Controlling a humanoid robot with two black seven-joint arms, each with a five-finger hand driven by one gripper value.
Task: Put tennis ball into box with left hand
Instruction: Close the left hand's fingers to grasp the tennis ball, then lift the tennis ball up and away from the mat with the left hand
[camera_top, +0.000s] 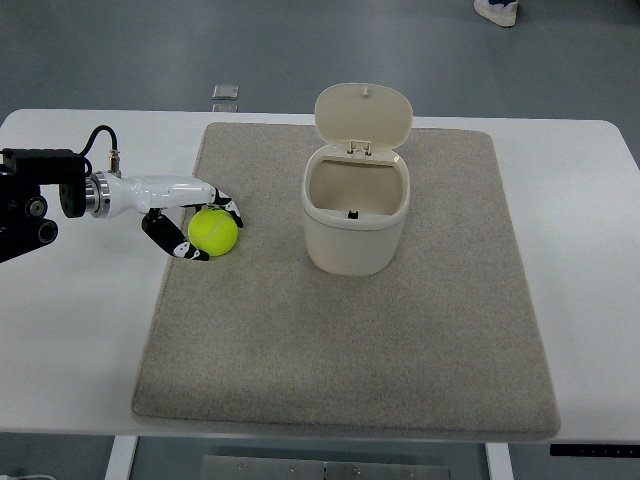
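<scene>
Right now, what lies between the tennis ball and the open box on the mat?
Nothing: in the top view only bare grey mat separates the tennis ball, held by the left hand, from the box.

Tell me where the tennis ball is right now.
In the top view the tennis ball sits at the mat's left edge, within the left hand's fingers, left of the open box.

shoe: cut by top edge | tennis ball: left side behind fingers
</scene>
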